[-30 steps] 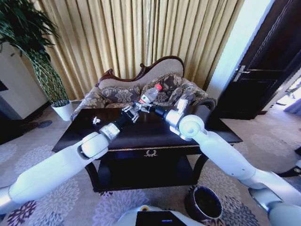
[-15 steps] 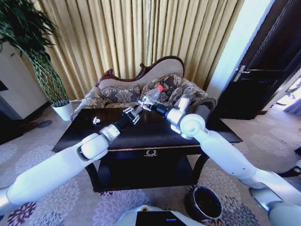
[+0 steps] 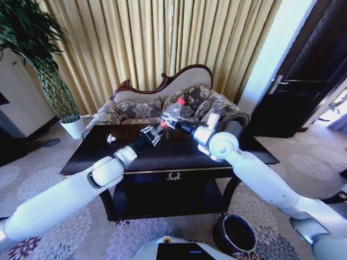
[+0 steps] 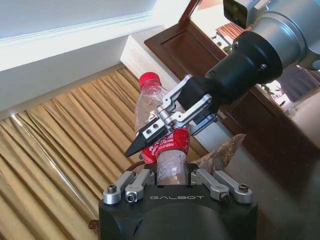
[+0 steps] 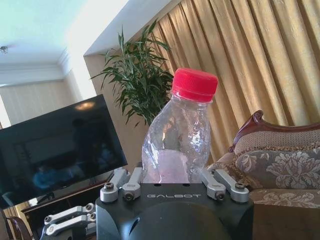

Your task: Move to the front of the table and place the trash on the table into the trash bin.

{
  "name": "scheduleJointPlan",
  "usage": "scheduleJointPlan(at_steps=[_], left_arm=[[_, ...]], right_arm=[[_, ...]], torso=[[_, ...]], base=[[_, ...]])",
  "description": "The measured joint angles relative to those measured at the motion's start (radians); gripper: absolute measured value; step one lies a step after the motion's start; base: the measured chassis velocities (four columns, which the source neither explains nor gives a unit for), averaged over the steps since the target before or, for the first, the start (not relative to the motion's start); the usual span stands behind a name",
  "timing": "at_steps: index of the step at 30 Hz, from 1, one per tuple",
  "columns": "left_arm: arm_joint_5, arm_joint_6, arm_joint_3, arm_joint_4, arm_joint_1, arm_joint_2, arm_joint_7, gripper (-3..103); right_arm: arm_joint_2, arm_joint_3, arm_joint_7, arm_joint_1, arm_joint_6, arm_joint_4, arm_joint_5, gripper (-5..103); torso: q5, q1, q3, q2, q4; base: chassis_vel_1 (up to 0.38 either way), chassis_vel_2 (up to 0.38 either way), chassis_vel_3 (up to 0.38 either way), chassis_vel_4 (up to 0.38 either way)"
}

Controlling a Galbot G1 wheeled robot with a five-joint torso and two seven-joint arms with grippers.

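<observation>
A clear plastic bottle (image 3: 173, 110) with a red cap and red-white label is held up above the back of the dark table (image 3: 162, 155). My right gripper (image 3: 167, 121) is closing on its label band (image 4: 165, 145). The bottle (image 5: 182, 132) leans to the right between that gripper's fingers. My left gripper (image 3: 152, 132) is partly open, with the bottle's base still between its fingers. A white crumpled scrap (image 3: 110, 138) lies on the table's left part. The dark round trash bin (image 3: 237, 233) stands on the carpet at the front right of the table.
A patterned sofa (image 3: 142, 106) stands behind the table, in front of gold curtains. A white plant pot (image 3: 72, 127) is at the back left and a dark door (image 3: 303, 81) at the right. A black TV (image 5: 55, 145) is off to the side.
The left gripper still has the bottle's base between its fingers. The bottle stays in the left gripper, almost unmoved.
</observation>
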Motion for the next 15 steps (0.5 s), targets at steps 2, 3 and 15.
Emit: scheduleJointPlan(at_steps=[2,3,15], left_arm=[[0.0,0.0,-0.002,-0.002,0.006,0.001,-0.004,28],[0.0,0.0,-0.003,-0.003,0.01,0.0,-0.009,34],[-0.006,-0.015,0.0,0.0,0.008,-0.001,-0.017,72]], right_arm=[[0.0,0.003,0.001,-0.001,0.001,0.0,0.0,35],[0.0,0.007,0.002,-0.003,0.001,0.0,-0.001,35],[-0.011,0.039,0.006,-0.029,0.008,0.001,-0.02,24]], torso=[[0.0,0.0,0.0,0.0,0.0001],[-0.0001,0.0,0.0,0.0,0.0001],[-0.0001,0.0,0.0,0.0,0.0001]], base=[[0.0,0.0,0.0,0.0],[0.0,0.0,0.0,0.0],[0.0,0.0,0.0,0.0]])
